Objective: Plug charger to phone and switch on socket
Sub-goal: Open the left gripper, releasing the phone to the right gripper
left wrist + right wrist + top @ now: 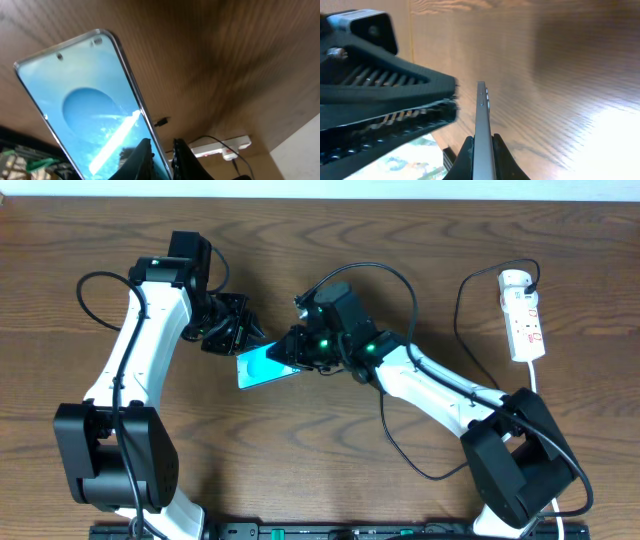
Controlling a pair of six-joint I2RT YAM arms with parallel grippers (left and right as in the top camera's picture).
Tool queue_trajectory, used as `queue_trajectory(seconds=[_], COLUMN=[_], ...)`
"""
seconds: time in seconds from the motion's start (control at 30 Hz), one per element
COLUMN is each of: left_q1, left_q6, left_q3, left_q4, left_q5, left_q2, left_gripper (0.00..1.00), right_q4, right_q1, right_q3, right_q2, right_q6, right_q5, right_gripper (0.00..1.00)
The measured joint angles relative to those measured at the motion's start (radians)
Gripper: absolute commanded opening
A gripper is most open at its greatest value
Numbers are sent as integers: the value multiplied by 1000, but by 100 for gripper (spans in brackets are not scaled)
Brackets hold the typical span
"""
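Cyan screen glow is marking the phone (262,368), which is hanging between the two arms above the middle of the brown wooden table (330,220), apparently clear of the wood. From overhead its long axis is running roughly left to right across the table, with the screen facing up and tilted. The left gripper (243,345) is reaching in from the upper left, its jaws drawn narrow but opening at the phone: in the left wrist view the black fingers (144,159) are sitting on either side of the phone's long edge, and the end with the camera hole and speaker slit is pointing away from them. The right gripper (296,352) is clamping the opposite end, and in its wrist view its fingers (465,161) are pressing both faces of the phone, which is showing edge-on as a thin grey strip pointing straight away from the camera. The charger (161,121) is lying with its small connector tip on the wood, apart from the phone. The socket (524,315) is resting near the table's far right edge, lying lengthwise front to back, with something dark that looks like a black plug sitting at its rounded far end.
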Motion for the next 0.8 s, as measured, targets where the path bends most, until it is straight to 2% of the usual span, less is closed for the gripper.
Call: queue_trajectory(seconds=[0.1, 0.2, 0.37, 0.53, 0.7, 0.8], left_q1=[0, 0, 0, 0, -2, -3], left_q6=[52, 156, 335, 494, 540, 545], left_q3=[0, 0, 0, 0, 0, 0], left_q4=[37, 75, 145, 277, 328, 333], left_q5=[-4, -5, 32, 184, 280, 312], left_q2=[0, 0, 0, 0, 0, 0], left_gripper=[42, 55, 87, 90, 91, 91], right_q4=[-31, -47, -52, -27, 108, 201], right_q1=[-39, -72, -140, -211, -268, -293], right_q3=[0, 0, 0, 0, 0, 1], right_q2=[0, 0, 0, 0, 0, 0], right_q6=[-4, -6, 13, 105, 255, 392], right_q5=[2, 1, 0, -22, -76, -96], right_gripper=[1, 1, 1, 1, 1, 1])
